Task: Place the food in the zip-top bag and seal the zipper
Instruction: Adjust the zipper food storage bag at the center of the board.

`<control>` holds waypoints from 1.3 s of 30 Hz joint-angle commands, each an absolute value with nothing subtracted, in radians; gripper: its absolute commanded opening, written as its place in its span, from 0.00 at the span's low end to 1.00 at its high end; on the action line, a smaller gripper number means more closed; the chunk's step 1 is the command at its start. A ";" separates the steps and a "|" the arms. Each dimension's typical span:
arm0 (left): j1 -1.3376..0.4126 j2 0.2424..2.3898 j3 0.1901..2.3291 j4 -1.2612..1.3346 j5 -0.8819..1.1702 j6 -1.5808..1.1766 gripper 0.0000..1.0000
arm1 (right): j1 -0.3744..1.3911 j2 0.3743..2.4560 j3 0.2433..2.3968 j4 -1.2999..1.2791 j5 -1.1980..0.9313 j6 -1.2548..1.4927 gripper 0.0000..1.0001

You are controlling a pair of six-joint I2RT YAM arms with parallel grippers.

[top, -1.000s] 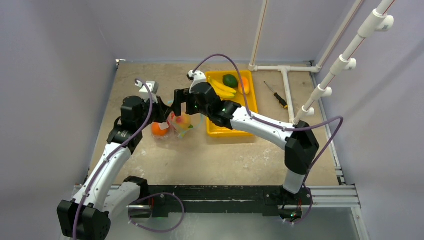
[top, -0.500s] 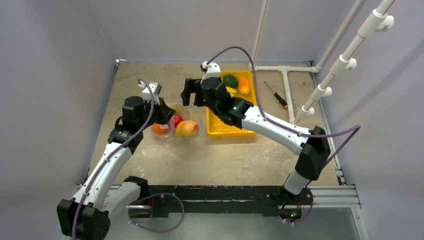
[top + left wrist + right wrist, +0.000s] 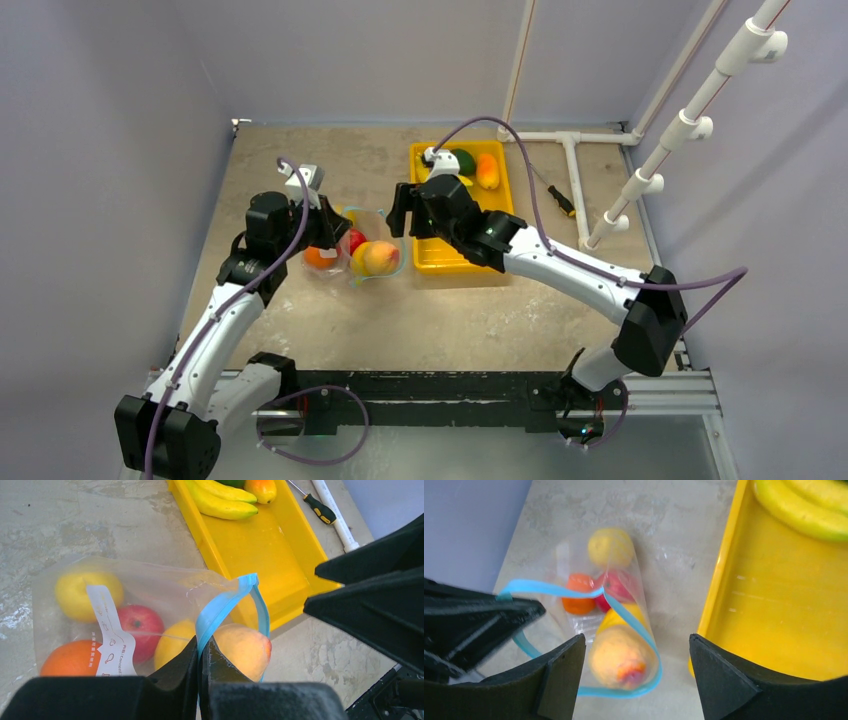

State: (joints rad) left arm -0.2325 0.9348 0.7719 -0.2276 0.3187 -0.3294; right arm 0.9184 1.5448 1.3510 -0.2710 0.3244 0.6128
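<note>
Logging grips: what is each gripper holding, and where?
Left gripper pinches the clear plastic bag by its teal-blue zipper strip; right gripper is open, empty.

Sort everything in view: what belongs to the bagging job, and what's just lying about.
Job: zip-top bag, zipper, peach, apple, orange, lemons, bananas, avocado, mango, yellow tray holding the unbagged fruit.
Lying about: screwdriver, white pipes.

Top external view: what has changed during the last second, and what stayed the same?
The right gripper has drawn back from the mouth of the clear plastic bag towards the yellow rectangular tray, open and empty. The orange-yellow toy peach now lies just inside that mouth. The left gripper still pinches the teal-blue zipper strip.
</note>
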 commanded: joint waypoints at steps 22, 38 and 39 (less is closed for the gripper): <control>-0.239 0.938 0.776 -0.210 0.338 -0.337 0.00 | 0.878 1.606 1.273 -0.168 0.171 0.732 0.59; -0.239 0.941 0.777 -0.210 0.338 -0.337 0.00 | 0.853 1.659 1.179 -0.131 0.169 0.773 0.52; -0.239 0.940 0.776 -0.210 0.338 -0.337 0.00 | 0.854 1.653 1.166 -0.123 0.160 0.779 0.51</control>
State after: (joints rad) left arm -0.2325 0.9409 0.7719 -0.2276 0.3222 -0.3298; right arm 0.8566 1.6821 1.2095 -0.1692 0.1822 0.7479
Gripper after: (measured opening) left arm 0.002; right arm 0.522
